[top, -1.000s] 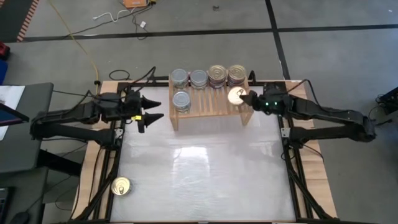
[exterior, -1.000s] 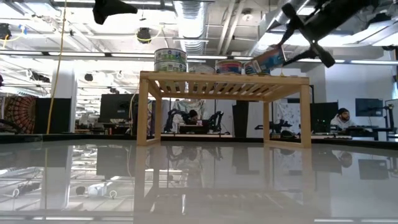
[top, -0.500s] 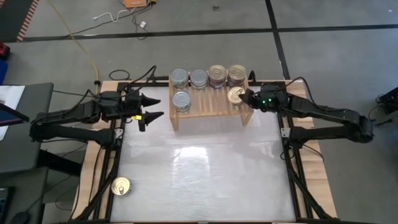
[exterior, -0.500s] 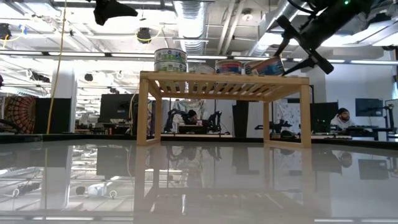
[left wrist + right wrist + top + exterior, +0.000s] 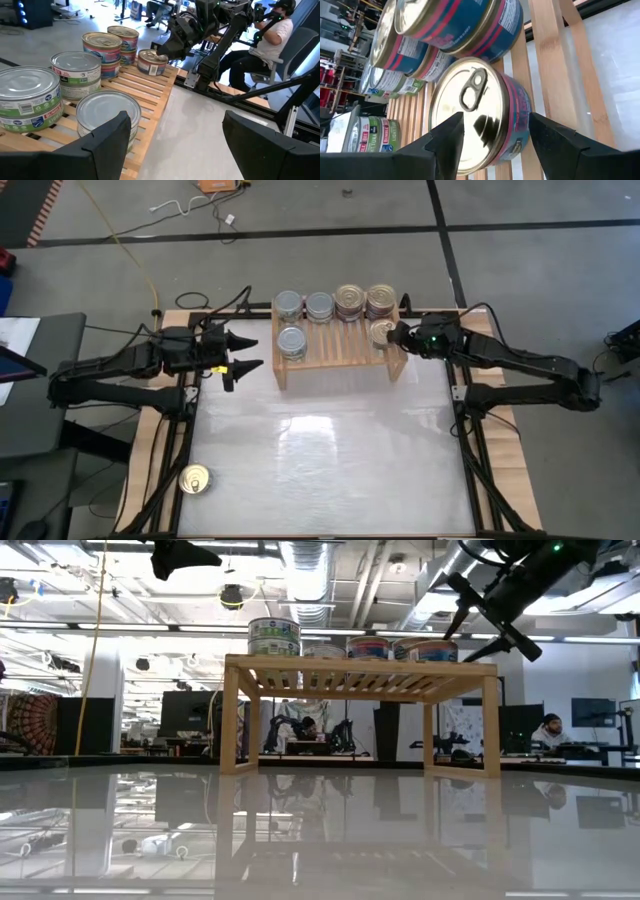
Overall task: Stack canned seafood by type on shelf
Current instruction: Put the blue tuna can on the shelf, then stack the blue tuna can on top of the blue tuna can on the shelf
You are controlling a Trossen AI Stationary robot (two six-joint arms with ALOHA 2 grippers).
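Tilted gold-lidded tin [image 5: 380,333] now flat on shelf [image 5: 335,352], blue-red label.

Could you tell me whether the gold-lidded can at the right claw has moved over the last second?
Yes. The gold-lidded can was tilted above the shelf; it now lies flat on the slats at the right claw.

Shelf [image 5: 335,352]: pale matt slatted wood. Tins [image 5: 107,42]: shiny metal, gold or silver lids, paper labels. Bench [image 5: 330,460]: glossy, reflective.
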